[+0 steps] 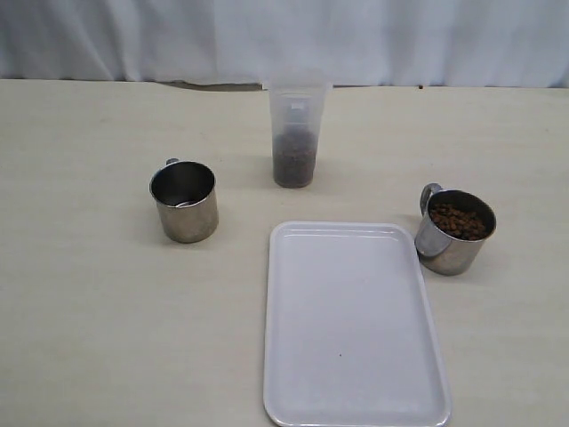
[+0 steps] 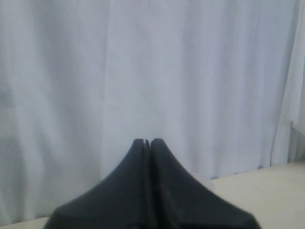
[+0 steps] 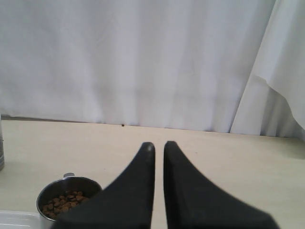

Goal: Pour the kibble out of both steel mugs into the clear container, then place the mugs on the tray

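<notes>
Kibble [image 1: 459, 221] fills the right steel mug [image 1: 444, 251] beside the tray [image 1: 356, 338] and the clear container [image 1: 296, 116] partway; the left steel mug [image 1: 185, 215] is empty. Left gripper [image 2: 147, 141] pressed closed, right gripper [image 3: 158, 145] slightly parted.

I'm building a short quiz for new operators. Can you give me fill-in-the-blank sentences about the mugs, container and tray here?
1. The shiny steel mug on the left of the exterior view is ____ inside.
2. Dark brown kibble fills the other shiny steel mug, which stands on the tray's ____ side.
3. The number of mugs standing on the flat white rectangular tray is ____.
4. The tall clear plastic container holds kibble in its ____ part.
Missing words: empty; right; zero; lower.
</notes>
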Robot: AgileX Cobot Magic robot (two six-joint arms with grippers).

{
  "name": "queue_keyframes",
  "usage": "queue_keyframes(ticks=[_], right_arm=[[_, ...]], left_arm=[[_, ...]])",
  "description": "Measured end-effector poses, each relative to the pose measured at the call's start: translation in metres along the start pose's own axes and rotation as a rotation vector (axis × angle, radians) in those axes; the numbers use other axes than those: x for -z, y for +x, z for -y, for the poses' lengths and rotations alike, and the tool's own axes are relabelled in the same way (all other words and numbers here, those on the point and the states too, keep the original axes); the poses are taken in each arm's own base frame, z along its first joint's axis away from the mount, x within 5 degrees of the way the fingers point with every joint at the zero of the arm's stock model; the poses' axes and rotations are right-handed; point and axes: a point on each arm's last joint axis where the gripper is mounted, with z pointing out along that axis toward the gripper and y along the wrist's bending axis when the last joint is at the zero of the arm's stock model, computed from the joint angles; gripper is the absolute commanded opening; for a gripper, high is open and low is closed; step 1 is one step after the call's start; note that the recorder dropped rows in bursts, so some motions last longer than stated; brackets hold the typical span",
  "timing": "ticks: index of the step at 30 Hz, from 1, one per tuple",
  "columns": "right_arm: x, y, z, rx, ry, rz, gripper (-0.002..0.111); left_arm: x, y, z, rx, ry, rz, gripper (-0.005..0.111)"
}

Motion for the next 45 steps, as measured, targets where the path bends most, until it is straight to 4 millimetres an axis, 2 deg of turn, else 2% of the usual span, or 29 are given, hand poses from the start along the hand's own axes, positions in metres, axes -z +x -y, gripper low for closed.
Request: queue_keyframes(ticks=[6, 12, 17, 26, 35, 45], right_arm=[[0.0, 0.0, 0.0, 0.0, 0.0, 0.0, 0.005], [0.0, 0.0, 0.0, 0.0, 0.0, 0.0, 0.005], [0.0, 0.0, 0.0, 0.0, 0.0, 0.0, 0.005], [0.0, 0.0, 0.0, 0.0, 0.0, 0.0, 0.005], [0.0, 0.0, 0.0, 0.0, 0.0, 0.0, 0.005], [0.0, 0.0, 0.0, 0.0, 0.0, 0.0, 0.005]], left_arm=[[0.031, 0.01, -0.004, 0.005, -0.08, 0.036, 0.0], [0.049, 0.046, -0.005, 0.012, -0.099, -0.032, 0.0], [0.061, 0.065, -0.005, 0.01, -0.102, -0.038, 0.0], [0.082, 0.054, -0.003, 0.001, -0.102, 0.117, 0.0], [0.083, 0.062, -0.004, -0.019, -0.114, 0.024, 0.0], [0.084, 0.082, -0.006, 0.101, -0.144, -0.182, 0.0]])
